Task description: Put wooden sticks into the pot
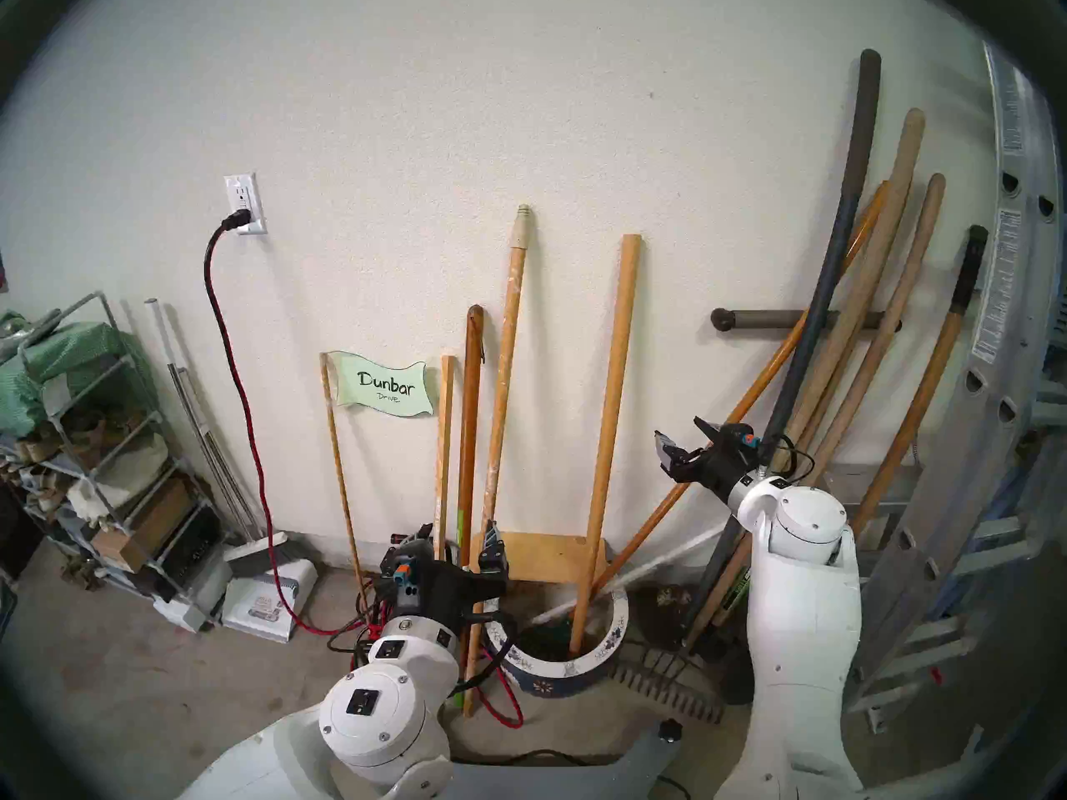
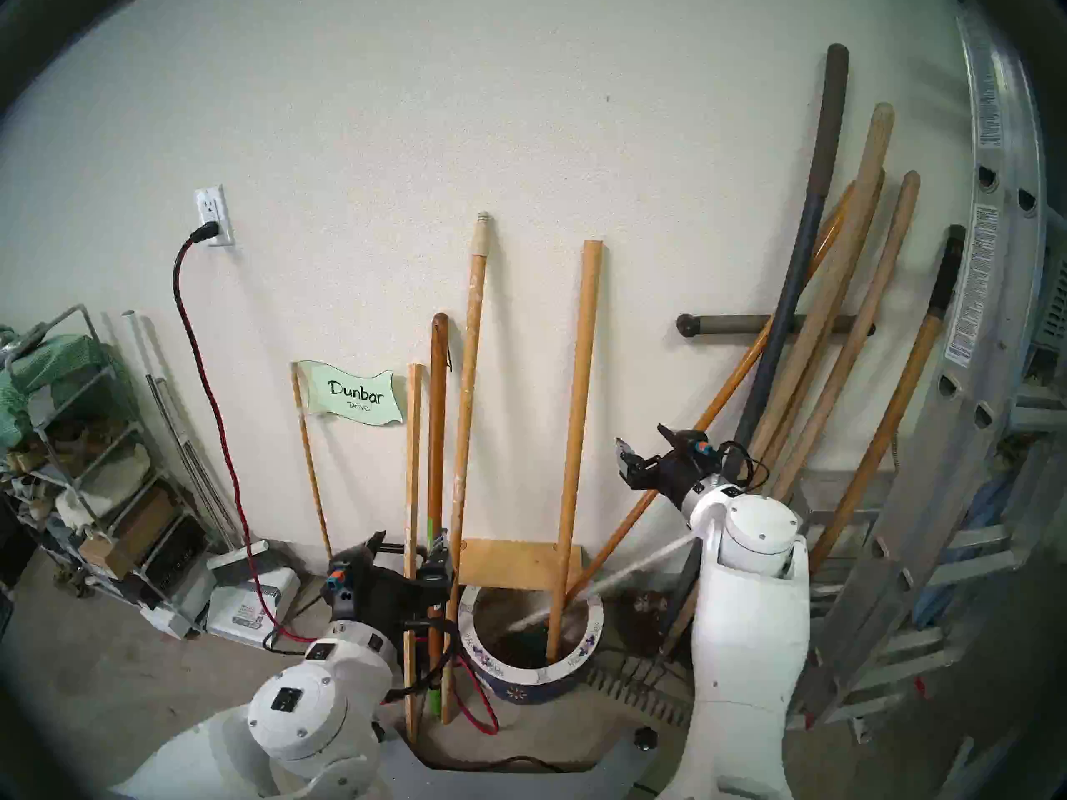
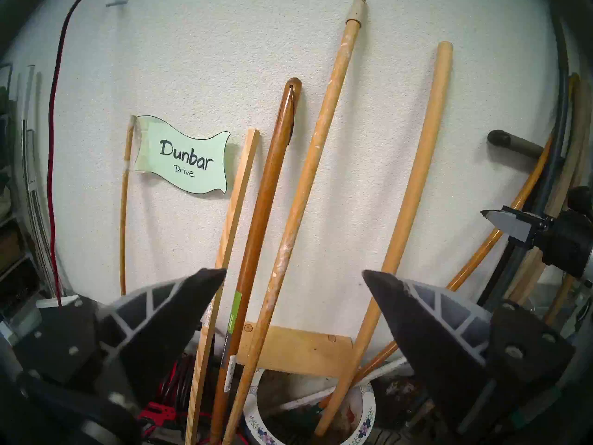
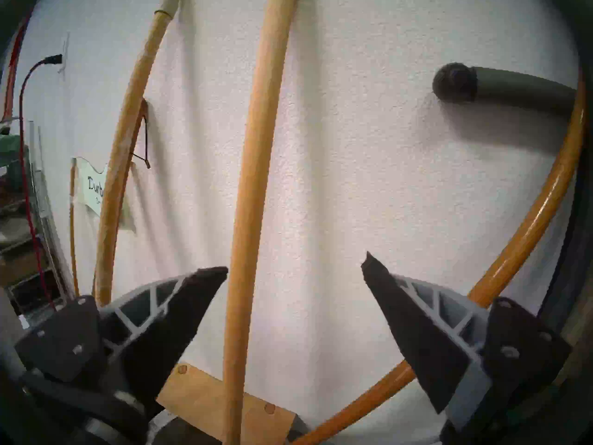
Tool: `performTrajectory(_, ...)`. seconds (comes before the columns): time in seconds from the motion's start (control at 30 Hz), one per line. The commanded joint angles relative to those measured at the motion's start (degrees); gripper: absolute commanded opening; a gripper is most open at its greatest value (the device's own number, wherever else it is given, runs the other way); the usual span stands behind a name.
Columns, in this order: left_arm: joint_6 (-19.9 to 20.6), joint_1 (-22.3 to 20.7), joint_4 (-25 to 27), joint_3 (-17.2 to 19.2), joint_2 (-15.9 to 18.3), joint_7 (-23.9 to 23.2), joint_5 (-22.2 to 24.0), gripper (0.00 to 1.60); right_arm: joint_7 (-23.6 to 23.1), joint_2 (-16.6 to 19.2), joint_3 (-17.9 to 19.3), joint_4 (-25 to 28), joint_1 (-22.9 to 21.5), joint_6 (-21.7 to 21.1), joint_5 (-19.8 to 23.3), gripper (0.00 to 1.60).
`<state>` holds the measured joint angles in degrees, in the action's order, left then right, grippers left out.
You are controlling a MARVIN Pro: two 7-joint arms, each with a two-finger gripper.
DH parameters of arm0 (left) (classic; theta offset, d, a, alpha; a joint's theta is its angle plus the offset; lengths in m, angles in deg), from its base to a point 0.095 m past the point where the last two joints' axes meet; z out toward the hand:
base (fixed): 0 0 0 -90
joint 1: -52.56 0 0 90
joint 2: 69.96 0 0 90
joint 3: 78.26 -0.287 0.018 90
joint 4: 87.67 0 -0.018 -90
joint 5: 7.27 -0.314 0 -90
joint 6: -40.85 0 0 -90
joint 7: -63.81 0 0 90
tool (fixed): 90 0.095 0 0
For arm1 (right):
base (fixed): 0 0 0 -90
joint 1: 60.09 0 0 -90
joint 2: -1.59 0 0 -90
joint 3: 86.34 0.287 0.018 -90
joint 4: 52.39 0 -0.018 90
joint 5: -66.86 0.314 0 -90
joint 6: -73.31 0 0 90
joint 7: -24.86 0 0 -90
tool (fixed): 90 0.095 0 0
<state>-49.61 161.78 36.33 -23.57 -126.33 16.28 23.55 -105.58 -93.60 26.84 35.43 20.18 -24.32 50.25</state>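
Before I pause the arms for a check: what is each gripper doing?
Left gripper: open, holding nothing; three poles stand between its fingers.
Right gripper: open, empty, with the plain pale dowel ahead of it.

Head pair high, facing wall (image 1: 519,117); both wrist views close, wall-facing, sharing pale dowel (image 3: 414,190).

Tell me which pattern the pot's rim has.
White rim with blue-purple flowers, clearest in the left wrist view.

Your left gripper (image 1: 462,542) points forward and slightly down, its fingers spread wide and clamping nothing. Your right gripper (image 1: 684,435) is raised about as high on its bent white arm, angled toward your left, fingers likewise spread apart and empty.
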Motion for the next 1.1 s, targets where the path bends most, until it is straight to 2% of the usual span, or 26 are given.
performTrajectory(0.0,0.1,-0.2,0.0,0.0,0.0,0.1,-0.1,1.60,2.3,0.3,-1.6,1.5,1.9,-0.3,1.3,1.60)
performTrajectory(0.33,-0.3,-0.2,-0.2,-0.1,-0.1,0.7,-0.8,1.60,2.9,0.4,-1.9,1.7,2.2,-0.5,1.6,1.60)
performTrajectory(0.4,2.1,-0.9,-0.1,-0.7,1.4,0.5,-2.2,1.60,2.9,0.4,-1.9,1.7,2.2,-0.5,1.6,1.60)
performTrajectory(0.5,3.3,-1.3,-0.8,-0.7,2.3,0.5,-2.6,1.60,3.0,0.4,-2.0,1.7,2.2,-0.5,1.6,1.60)
performTrajectory(0.67,3.7,-4.0,-3.6,-0.8,3.8,-2.5,-3.4,1.60,3.0,0.4,-2.0,1.7,2.2,-0.5,1.6,1.60)
performTrajectory(0.87,0.9,-7.2,-7.9,0.5,4.2,-8.9,-1.3,1.60,3.1,0.5,-2.0,1.7,2.3,-0.5,1.7,1.60)
performTrajectory(1.07,-1.9,-11.3,-15.6,-0.3,2.0,-14.6,-1.5,1.60,3.2,0.5,-2.1,1.7,2.3,-0.5,1.8,1.60)
